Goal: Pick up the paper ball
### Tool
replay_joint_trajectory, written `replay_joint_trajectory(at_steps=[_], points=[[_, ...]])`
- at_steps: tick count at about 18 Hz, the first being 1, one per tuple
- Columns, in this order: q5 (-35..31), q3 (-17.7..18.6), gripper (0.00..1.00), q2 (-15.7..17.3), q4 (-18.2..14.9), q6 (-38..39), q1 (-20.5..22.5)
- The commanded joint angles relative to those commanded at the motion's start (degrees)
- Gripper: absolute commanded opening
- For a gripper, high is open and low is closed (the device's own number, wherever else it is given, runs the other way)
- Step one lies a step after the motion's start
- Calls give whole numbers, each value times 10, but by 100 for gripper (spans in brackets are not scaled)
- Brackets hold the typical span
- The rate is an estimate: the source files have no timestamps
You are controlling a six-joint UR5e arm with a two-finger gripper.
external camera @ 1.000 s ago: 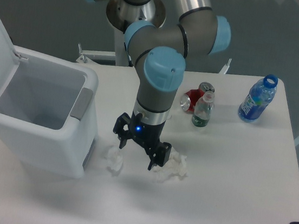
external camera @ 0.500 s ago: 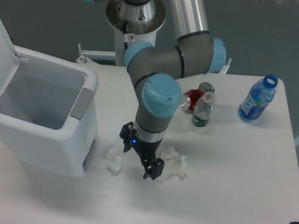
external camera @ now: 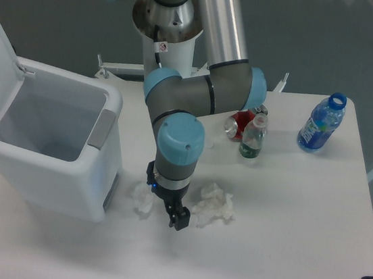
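White tabletop (external camera: 280, 260): crumpled, elongated paper ball (external camera: 142, 199) beside gripper (external camera: 168, 204), jaws unclear.

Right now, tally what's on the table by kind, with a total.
Crumpled white paper wads: 2, the small elongated paper ball and the larger fluffy wad
Plastic bottles: 2, blue and green-labelled clear
Red drink can: 1
White open-lidded bin: 1
Total: 6

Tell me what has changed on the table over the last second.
The gripper came down and turned, now between the two paper wads, nearer the small paper ball. Nothing is grasped. Both wads, the bin, bottles and can stayed put.
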State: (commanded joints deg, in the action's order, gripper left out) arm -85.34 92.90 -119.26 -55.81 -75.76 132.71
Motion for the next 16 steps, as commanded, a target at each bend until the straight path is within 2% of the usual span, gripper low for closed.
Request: replay_joint_trajectory(at_steps=[2, 16], points=[[-11, 0, 100, -4, 1, 0, -14], [-34, -1, 99, -23, 2, 8, -35]])
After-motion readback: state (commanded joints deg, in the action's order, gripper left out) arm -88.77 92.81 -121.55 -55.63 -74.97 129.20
